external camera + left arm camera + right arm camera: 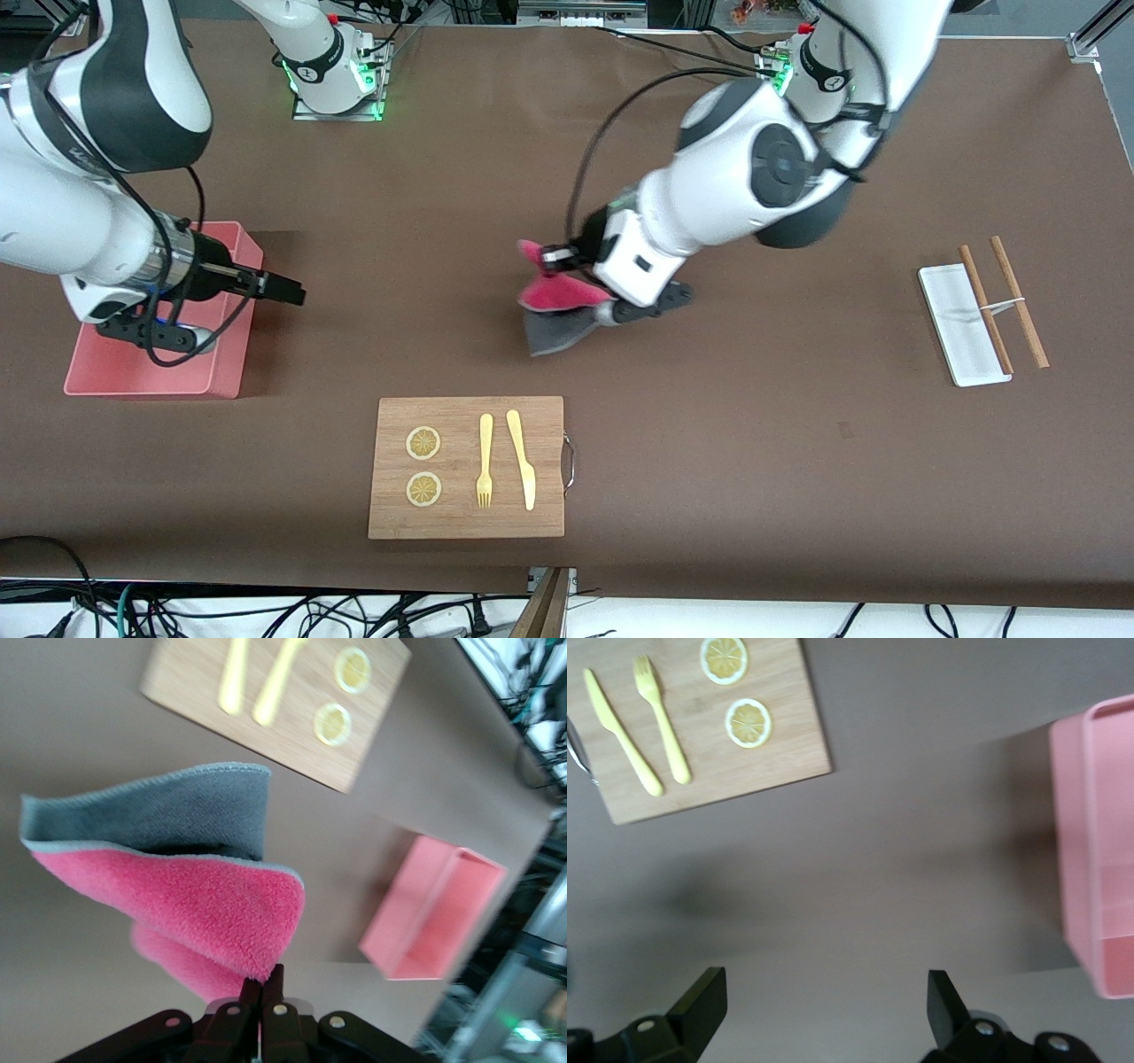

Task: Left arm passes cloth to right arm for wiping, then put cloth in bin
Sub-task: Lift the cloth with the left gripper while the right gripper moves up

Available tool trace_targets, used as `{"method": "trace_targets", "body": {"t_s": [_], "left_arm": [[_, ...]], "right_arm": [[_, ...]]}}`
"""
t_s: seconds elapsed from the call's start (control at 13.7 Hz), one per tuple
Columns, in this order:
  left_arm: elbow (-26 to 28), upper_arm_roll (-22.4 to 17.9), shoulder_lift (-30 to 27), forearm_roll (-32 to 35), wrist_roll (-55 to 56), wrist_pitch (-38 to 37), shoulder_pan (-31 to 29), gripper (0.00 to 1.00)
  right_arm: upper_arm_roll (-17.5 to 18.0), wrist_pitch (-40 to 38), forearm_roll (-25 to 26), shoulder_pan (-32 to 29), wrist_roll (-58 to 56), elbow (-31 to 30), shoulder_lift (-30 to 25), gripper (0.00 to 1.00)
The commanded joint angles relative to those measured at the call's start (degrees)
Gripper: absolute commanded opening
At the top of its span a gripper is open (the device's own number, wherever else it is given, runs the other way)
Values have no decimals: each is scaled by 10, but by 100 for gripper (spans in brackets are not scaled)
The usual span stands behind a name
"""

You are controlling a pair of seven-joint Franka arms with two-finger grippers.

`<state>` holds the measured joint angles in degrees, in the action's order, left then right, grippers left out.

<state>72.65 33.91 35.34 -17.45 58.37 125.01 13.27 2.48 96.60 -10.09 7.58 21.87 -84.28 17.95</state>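
Brown-covered table (709,461), robot bases along the top edge, cables & clutter round the margins. Wooden board (467,467) sits nearest the front cam w/ two lemon slices (423,443), a yellow fork (485,461) & knife (522,459). White tray (952,319) w/ chopsticks (1019,301) lies toward the left arm's end.

Left gripper (576,261) hangs over mid-table, above the bare brown cover, its fingers pinched tight together on a corner of the cloth (556,310). Cloth droops from it, pink face up, grey face folding out below; cannot tell from the front view if the low grey edge touches the table. Left wrist view shows the same: cloth (177,877) fanned out from the closed tips of the left gripper (261,997).

Right gripper (279,288) hovers at the edge of the bin (204,372), jaws spread wide & nothing in them; right wrist view confirms the gap betw its fingers (700,1001), w/ bare table below and the bin (1090,842) beside. It is moving.

Step in hand, as I read it: the handover – cloth is lifted & presented, not yet passed. Grippers are well apart.

Next move calls for: the arms closing that gap over mid-table, right jaws lining up on a free flap of cloth clear of the left's fingers, clamping, and only then the left letting go. Limp cloth = aim for the stiffer folded edge, not the dangling grey tail. Wiping & the bin come after.
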Motion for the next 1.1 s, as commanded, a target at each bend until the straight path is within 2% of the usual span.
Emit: {"method": "trace_targets", "body": {"t_s": [0.0, 0.15, 0.8, 1.02], "left_arm": [[-23, -4, 36, -31, 91, 122, 61, 0], [-34, -5, 50, -32, 99, 166, 79, 0], [-44, -5, 55, -48, 99, 168, 83, 0], [-44, -5, 55, -48, 99, 168, 83, 0]], "right_arm": [[-3, 19, -34, 10, 34, 12, 23, 100], [-3, 35, -40, 19, 59, 12, 33, 100], [-3, 36, -91, 43, 118, -3, 56, 100], [-3, 24, -92, 56, 189, -7, 55, 100]]}}
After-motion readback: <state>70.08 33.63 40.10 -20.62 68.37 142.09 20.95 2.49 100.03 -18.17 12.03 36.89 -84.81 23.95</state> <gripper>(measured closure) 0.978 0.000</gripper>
